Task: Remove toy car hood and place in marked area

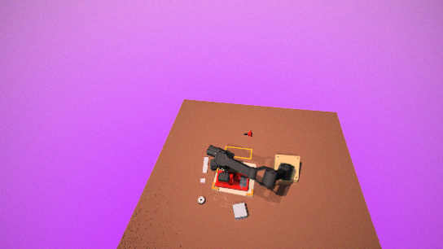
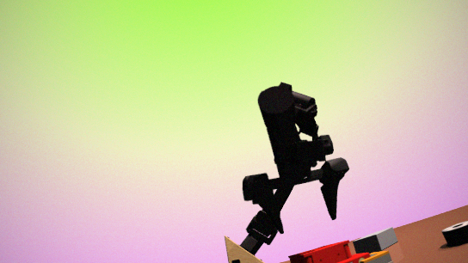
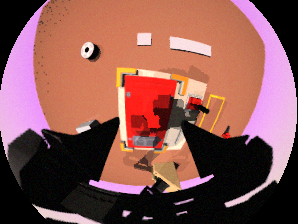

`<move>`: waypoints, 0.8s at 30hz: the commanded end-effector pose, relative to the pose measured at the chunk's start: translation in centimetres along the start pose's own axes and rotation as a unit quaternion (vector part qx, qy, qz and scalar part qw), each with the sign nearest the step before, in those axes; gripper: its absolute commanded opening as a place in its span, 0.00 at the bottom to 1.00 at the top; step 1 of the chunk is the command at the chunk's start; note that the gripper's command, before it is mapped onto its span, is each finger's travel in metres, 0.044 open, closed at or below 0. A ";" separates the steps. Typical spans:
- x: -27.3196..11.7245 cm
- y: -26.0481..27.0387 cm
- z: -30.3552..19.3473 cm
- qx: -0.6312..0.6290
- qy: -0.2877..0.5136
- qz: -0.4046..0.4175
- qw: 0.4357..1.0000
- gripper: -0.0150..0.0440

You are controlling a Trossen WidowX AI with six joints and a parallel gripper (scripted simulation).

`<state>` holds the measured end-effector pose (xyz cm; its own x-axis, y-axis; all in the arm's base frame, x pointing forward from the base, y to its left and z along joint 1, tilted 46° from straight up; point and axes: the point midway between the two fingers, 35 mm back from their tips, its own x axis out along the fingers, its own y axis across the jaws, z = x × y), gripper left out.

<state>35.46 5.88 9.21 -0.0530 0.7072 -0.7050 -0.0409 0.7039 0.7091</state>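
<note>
The red toy car (image 1: 234, 187) sits between orange corners on a cream base (image 1: 233, 192) (image 3: 121, 107). Its hood (image 3: 137, 95) seems to be the smooth red panel in the upper part of the car in the wrist view; its edges are hard to tell, and the arm's shadow covers part of the car. The marked area, a yellow outline (image 1: 240, 148) (image 3: 217, 96), lies beside the base. My gripper (image 2: 308, 226) (image 3: 152, 121) is open and empty, raised above the car with its fingers wide apart. In the top view the arm hides part of the car and outline.
A grey block (image 1: 240, 210) (image 2: 380, 241) (image 3: 87, 126), a wheel-like ring (image 1: 201, 199) (image 3: 89, 50), a white strip (image 1: 205, 164) (image 3: 190, 45) and a small white square (image 1: 203, 180) (image 3: 144, 39) lie around the car. A small red-and-black piece (image 1: 249, 133) (image 3: 226, 134) lies beyond the outline.
</note>
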 end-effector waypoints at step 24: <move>2.4 0.1 0.0 0.004 0.001 0.003 1.000 1.00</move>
<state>35.46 7.34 7.90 -0.0525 0.7080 -0.7043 -0.0412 0.7031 0.7099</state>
